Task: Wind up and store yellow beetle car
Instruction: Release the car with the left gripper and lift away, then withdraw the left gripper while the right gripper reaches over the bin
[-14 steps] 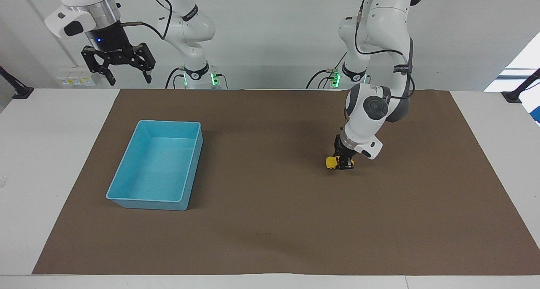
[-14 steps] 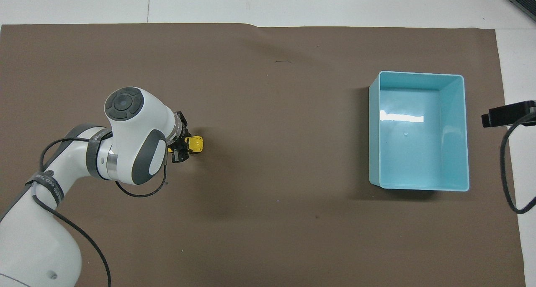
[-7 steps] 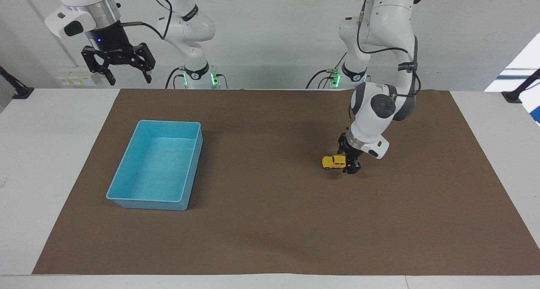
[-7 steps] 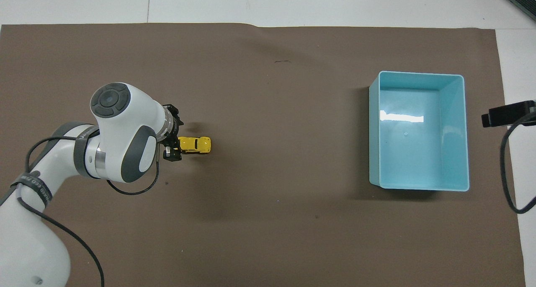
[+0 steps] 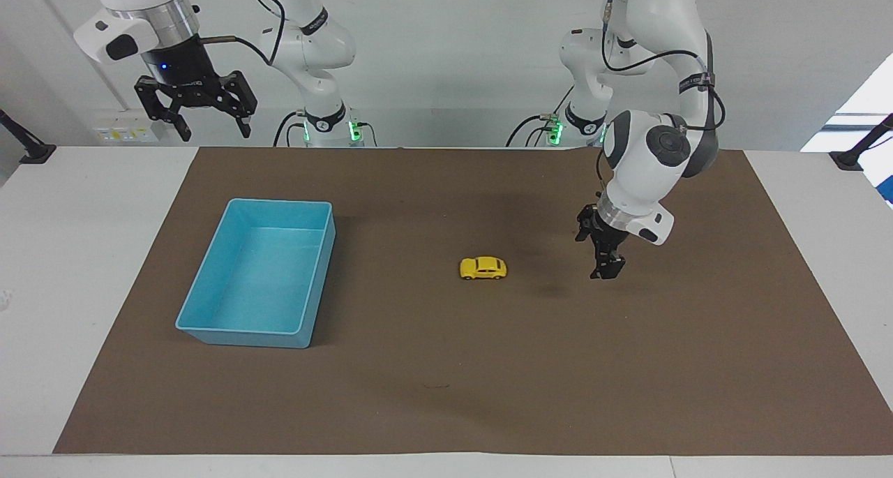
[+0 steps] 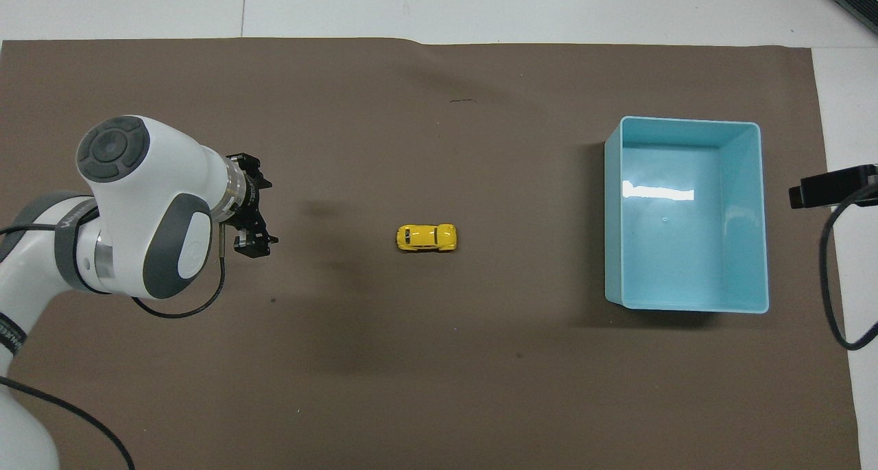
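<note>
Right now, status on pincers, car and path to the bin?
Left pincer open, empty, over mat. Right pincer open, waiting raised. Yellow beetle car free on mat mid-table. Nothing between it and blue bin.

The small yellow beetle car (image 5: 483, 268) sits on the brown mat (image 5: 446, 394) mid-counter. The light blue plastic bin (image 5: 209, 324) lies toward the right arm's end, well apart from it.

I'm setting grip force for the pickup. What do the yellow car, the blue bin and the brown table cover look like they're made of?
Yellow beetle car: a hard, glossy shell, painted metal or plastic; small highlights show on its roof.
Blue bin: smooth moulded plastic; a bright glare streak lies on its floor.
Brown cover: matte, probably paper or thin card; no shine, and its edge farthest from the robots is slightly wavy.
</note>
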`<state>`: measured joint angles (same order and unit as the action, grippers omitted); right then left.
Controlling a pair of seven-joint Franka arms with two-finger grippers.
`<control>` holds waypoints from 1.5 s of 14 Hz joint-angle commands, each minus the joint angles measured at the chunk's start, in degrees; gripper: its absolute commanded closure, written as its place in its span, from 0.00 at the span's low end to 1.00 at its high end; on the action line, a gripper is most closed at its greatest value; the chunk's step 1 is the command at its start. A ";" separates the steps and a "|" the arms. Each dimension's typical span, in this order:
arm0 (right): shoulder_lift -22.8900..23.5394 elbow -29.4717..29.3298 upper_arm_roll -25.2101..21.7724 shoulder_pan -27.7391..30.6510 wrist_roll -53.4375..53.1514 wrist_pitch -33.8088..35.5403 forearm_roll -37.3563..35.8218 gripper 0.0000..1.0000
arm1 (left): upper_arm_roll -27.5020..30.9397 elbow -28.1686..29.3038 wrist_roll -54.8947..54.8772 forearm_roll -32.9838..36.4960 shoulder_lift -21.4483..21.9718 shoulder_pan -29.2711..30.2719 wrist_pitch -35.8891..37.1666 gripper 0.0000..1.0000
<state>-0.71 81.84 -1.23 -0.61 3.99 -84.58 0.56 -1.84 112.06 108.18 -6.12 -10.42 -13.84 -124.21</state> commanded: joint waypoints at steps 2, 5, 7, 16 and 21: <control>-0.96 0.95 0.44 0.70 -0.21 0.12 0.50 0.00 | -0.45 -0.96 -0.51 0.67 1.28 0.83 1.25 0.00; -0.96 0.95 0.52 0.70 -0.21 0.12 0.50 0.00 | -0.45 -4.03 -0.69 2.95 1.63 1.10 2.82 0.00; -0.96 0.95 0.44 0.78 -0.21 0.12 0.50 0.00 | -0.45 -5.97 -4.00 3.92 1.98 2.23 4.23 0.00; -1.40 1.48 0.88 0.26 4.59 0.29 2.08 0.00 | -0.27 -6.51 -29.57 3.40 7.96 4.00 7.05 0.00; -4.20 5.60 2.98 0.08 20.14 -0.14 1.99 0.00 | -0.36 -6.15 -44.43 3.40 9.63 5.84 8.53 0.00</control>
<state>-1.92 83.83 0.26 -0.90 18.35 -84.38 1.26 -1.67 105.28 69.64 -3.24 -2.80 -10.00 -118.14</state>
